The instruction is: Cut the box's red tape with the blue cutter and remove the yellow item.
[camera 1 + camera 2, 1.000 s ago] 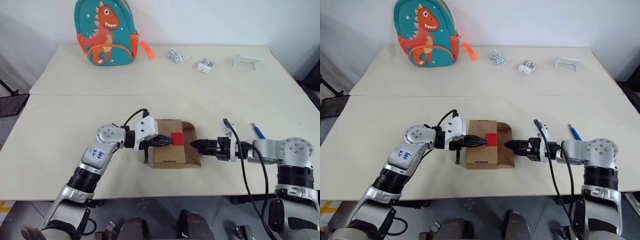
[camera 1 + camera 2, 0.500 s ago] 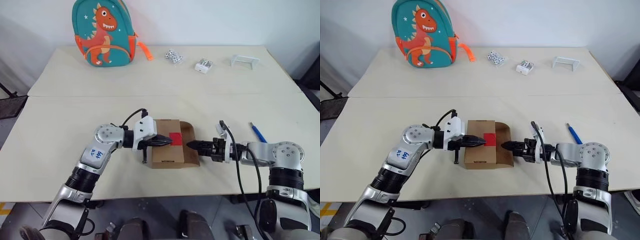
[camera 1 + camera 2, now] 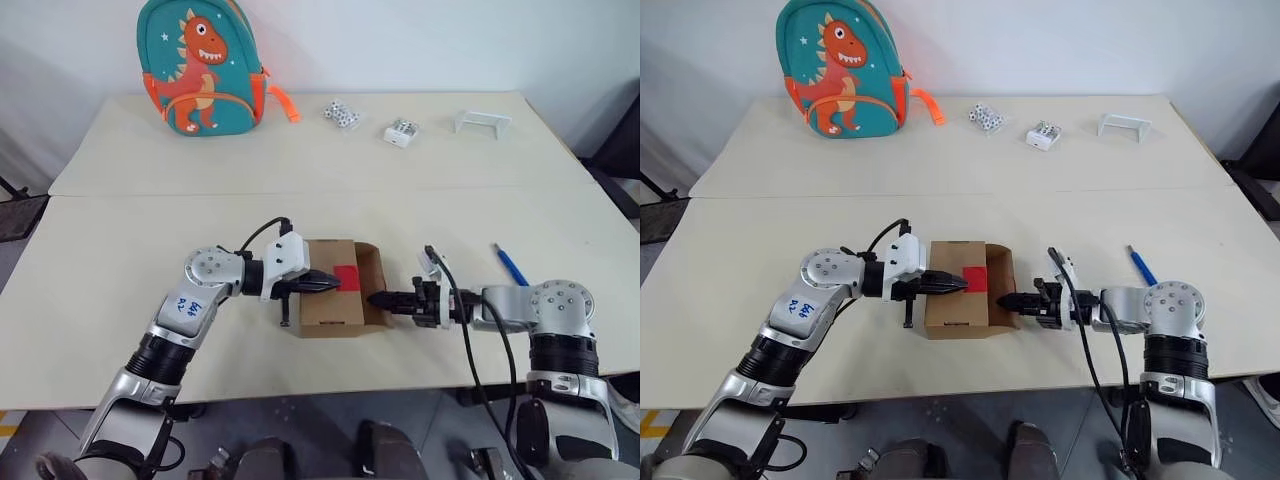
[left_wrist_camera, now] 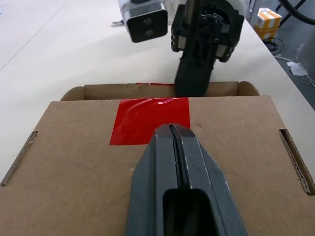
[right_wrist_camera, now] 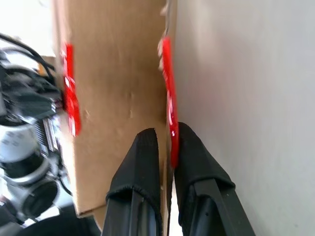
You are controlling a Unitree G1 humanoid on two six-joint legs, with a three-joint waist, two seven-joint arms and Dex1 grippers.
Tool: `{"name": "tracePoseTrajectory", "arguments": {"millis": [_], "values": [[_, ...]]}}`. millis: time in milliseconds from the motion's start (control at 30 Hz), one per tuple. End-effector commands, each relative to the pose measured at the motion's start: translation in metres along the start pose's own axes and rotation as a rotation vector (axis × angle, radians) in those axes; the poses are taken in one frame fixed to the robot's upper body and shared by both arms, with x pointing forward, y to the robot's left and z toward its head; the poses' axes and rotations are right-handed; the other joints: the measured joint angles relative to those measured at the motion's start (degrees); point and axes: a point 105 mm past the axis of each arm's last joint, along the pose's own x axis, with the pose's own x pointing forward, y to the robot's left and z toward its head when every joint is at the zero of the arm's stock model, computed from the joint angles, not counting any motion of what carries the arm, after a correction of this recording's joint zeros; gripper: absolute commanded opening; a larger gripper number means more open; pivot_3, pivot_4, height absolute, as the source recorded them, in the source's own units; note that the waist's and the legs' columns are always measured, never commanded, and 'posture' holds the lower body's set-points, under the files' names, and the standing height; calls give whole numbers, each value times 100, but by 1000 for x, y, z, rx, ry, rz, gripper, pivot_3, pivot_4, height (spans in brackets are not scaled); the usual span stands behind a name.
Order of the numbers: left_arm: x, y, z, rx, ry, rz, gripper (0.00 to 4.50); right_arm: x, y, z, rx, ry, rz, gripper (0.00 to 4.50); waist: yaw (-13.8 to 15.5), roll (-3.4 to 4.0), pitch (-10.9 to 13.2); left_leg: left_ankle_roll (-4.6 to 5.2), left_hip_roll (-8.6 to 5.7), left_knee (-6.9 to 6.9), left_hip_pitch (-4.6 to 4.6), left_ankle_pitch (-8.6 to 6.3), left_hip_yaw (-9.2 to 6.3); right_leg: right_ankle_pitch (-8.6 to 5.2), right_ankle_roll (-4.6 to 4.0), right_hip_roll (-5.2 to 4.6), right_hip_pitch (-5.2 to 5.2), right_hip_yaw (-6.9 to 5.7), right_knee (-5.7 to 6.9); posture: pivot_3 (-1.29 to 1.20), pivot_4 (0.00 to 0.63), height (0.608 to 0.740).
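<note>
Jaws pinched on the tuck flap (image 5: 165, 73), the right gripper (image 3: 378, 298) readies a pull; the left gripper (image 3: 328, 283), closed empty, pins the box (image 3: 330, 300) mid-table. Blue cutter (image 3: 508, 263) lies aside; lifting comes next.

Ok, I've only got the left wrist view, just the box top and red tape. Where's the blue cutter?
Observer: The blue cutter lies on the table to the robot's right, apart from the box.
Operator: And the right end effector?
Observer: The right end effector pinches the box's open flap, one finger on each side of its red tape edge.
Operator: Anything else on the table?
Observer: A dinosaur backpack stands at the far edge.
</note>
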Motion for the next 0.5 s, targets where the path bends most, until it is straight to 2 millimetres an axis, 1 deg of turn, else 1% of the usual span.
{"name": "tracePoseTrajectory", "arguments": {"millis": [33, 100, 167, 267, 433, 500], "values": [[1, -6, -16, -50, 52, -13, 0, 8, -3, -14, 6, 92, -9, 466, 3, -1, 0, 0, 0, 0, 0, 0, -1, 0, 0, 0, 0, -1, 0, 0, 150, 740], [1, -7, -16, -51, 49, -14, 0, 8, -4, -10, -9, 97, -26, 466, 1, -1, -1, 0, 1, -1, 0, 0, -1, 0, 0, 0, 0, -1, 1, 0, 150, 740], [2, -7, -16, -50, 48, -14, 0, 7, -1, -11, -47, 137, -36, 466, 1, -1, -1, 0, 1, -1, 0, 0, 0, 0, 0, 0, 0, 0, 0, 0, 150, 740], [3, -7, -15, -49, 44, -12, 0, 10, -2, -5, -44, 140, -51, 8, -2, -6, -4, 1, 0, 0, 0, 1, 1, 0, 0, 0, 1, 1, -2, 0, 150, 740], [3, -7, -15, -52, 42, -5, 0, 11, -6, 6, -54, 115, -95, 8, -9, -25, -15, 4, 0, 1, 3, 6, 5, 2, -3, 0, 3, 5, -2, 0, 150, 740], [2, -7, -16, -53, 42, -1, 0, 8, -2, 10, -74, 112, -96, 8, -4, -25, -15, 4, 0, 1, 3, 10, 6, 3, -5, -1, 3, 7, -2, 0, 150, 740]]}}
